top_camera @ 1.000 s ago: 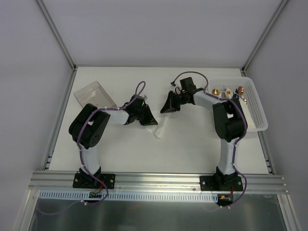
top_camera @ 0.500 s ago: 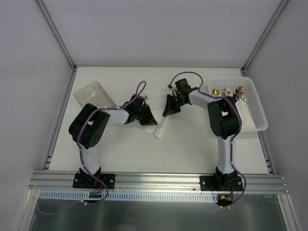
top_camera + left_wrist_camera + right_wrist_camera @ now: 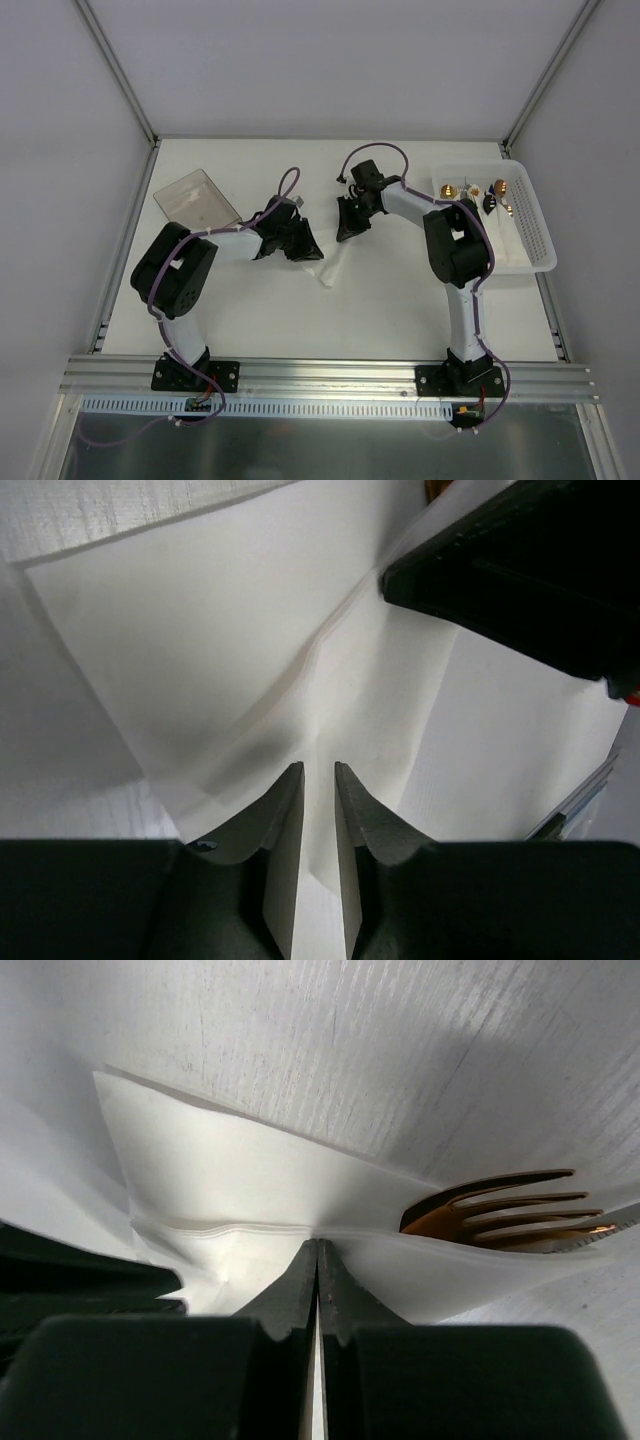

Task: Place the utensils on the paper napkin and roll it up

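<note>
Paper napkin: lying mid-counter, a little nearer the far edge than the near one, between the two grippers; partly folded, one flap lifted over the cutlery.
Fork: copper tines poking out from under the flap on the side toward the right edge; the rest of the utensils hidden by paper, but for a bit of serrated knife blade beside the tines.
Right gripper: clenched tight on a raised fold of the napkin, probably to keep the flap drawn over the fork so a roll can start.
Left gripper: opening, now a thin slit with white paper showing inside; probably letting go of the opposite edge.
Right arm: reaching from the near edge, elbow bent, forearm swung inward, wrist tipped down at the napkin.
Left arm: folded low, forearm stretched toward the centre, wrist angled down to meet the paper.
Step in hand: wrapping judged barely begun, no tight roll yet.
Basket: by the right edge, well apart.
Clear box: toward the far left corner, well apart.
</note>
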### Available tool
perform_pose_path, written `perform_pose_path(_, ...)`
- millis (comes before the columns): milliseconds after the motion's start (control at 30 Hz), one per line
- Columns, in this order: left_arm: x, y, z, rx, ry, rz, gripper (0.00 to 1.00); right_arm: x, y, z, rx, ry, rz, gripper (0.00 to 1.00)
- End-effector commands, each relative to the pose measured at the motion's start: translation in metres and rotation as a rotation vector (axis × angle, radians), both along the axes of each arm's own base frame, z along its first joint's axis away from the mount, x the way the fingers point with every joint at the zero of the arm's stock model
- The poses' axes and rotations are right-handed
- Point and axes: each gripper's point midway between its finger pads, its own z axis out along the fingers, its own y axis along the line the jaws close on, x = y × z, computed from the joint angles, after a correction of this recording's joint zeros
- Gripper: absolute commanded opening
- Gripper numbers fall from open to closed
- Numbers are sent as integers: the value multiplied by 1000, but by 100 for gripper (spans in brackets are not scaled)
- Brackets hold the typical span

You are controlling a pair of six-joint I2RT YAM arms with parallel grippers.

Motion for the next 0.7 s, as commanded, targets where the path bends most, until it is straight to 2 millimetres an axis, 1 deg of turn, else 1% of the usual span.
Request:
perform_pose_path(0,2,7,40,7,-125,-11,20,-2,-22,-21,-124,13,8,0)
perform_pose_path(67,-3,3,52,-19,-148,-37,22,-1,-21,-20,-119,11,7,0)
perform_pose_path(100,-4,2,53,-23,-149,-43,24,-1,-20,-20,-115,15,8,0)
perform_pose_path(167,-11,-2,53,-35,-133,-58,24,-1,-19,-19,-115,20,7,0)
perform_pose_path(267,-19,-7,43,-35,-95,-71,23,0,-18,-18,-108,20,3,0)
perform_pose_path(300,-24,-12,42,-37,-93,-83,22,1,-17,-17,-106,19,4,0)
perform_pose_path(367,-28,-16,36,-33,-76,-92,22,0,-17,-17,-105,25,2,0)
perform_pose_path(433,-31,-22,33,-54,-57,-93,21,-1,-17,-17,-100,31,2,0)
perform_pose_path(467,-32,-22,26,-48,-36,-88,20,-1,-16,-17,-99,34,1,0)
perform_pose_path(633,-33,-22,8,-27,13,-68,17,-2,-16,-18,-95,46,4,0)
perform_pose_path(667,-34,-21,0,-16,38,-62,16,-2,-16,-18,-93,46,3,0)
